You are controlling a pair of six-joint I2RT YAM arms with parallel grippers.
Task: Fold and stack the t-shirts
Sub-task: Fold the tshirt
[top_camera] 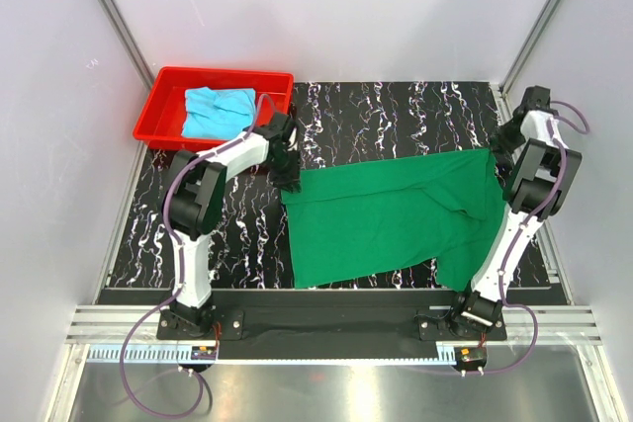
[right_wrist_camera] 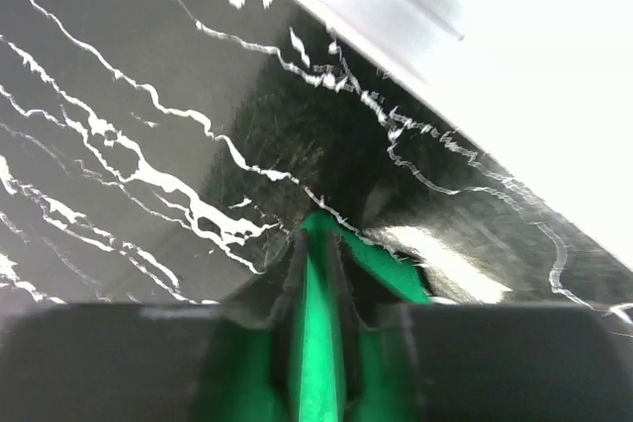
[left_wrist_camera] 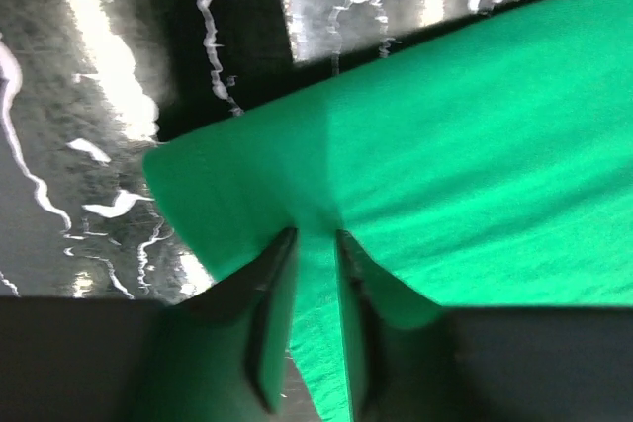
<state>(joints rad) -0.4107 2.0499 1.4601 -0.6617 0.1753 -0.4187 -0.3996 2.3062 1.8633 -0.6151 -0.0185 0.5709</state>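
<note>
The dark green t-shirt (top_camera: 396, 214) lies spread over the middle of the black marbled table. My left gripper (top_camera: 290, 180) is at its far left corner. In the left wrist view the green t-shirt (left_wrist_camera: 475, 145) lies flat, and the left gripper (left_wrist_camera: 312, 236) stands over it with a narrow gap and cloth between the fingers. My right gripper (top_camera: 497, 160) is at the shirt's far right corner. In the right wrist view the right gripper (right_wrist_camera: 316, 229) pinches a thin ridge of green t-shirt (right_wrist_camera: 386, 264). The light cyan-blue t-shirt (top_camera: 216, 111) lies crumpled in the tray.
The red plastic tray (top_camera: 223, 73) sits at the table's far left corner, just behind my left arm. White walls with metal posts close in the far side and both sides. The table's right edge runs close to my right gripper.
</note>
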